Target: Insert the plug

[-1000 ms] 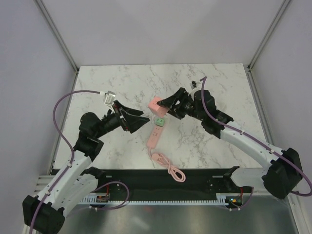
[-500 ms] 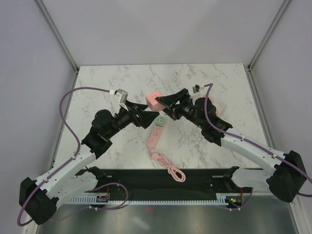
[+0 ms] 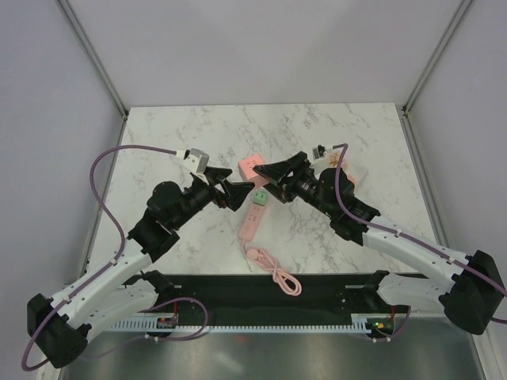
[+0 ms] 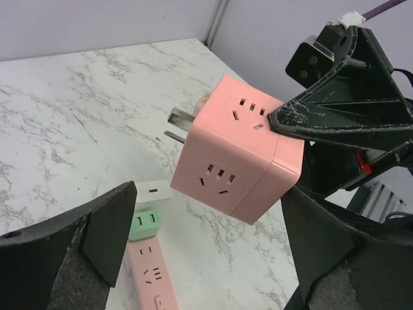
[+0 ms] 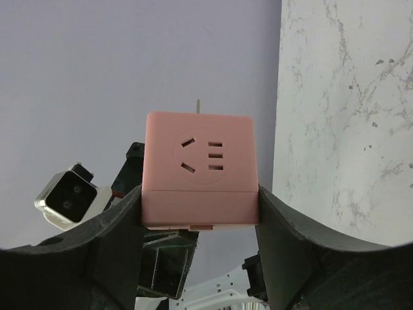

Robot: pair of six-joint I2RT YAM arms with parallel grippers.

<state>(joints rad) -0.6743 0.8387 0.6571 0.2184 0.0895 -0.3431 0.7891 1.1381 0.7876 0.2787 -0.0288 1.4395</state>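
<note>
My right gripper [image 3: 268,176] is shut on a pink cube socket adapter [image 3: 250,167] and holds it above the table. In the right wrist view the cube [image 5: 201,169] sits between both fingers [image 5: 122,239]. In the left wrist view the cube [image 4: 235,152] hangs in the air with its metal prongs [image 4: 181,124] pointing left, one right finger [image 4: 335,113] on its side. My left gripper [image 3: 240,192] is open and empty just left of and below the cube; its fingers [image 4: 84,239] flank it. A pink power strip [image 3: 251,219] lies flat below, also seen in the left wrist view [image 4: 151,281].
A green USB adapter [image 3: 259,197] and a white block [image 4: 155,190] lie at the strip's far end. The strip's pink cable [image 3: 273,271] coils toward the near edge. A peach object [image 3: 346,171] lies behind my right arm. Grey walls enclose the marble table [image 3: 198,134].
My left arm has swung right, bringing its open gripper up close to the cube. My right arm has shifted a little while keeping hold of the cube off the table.
</note>
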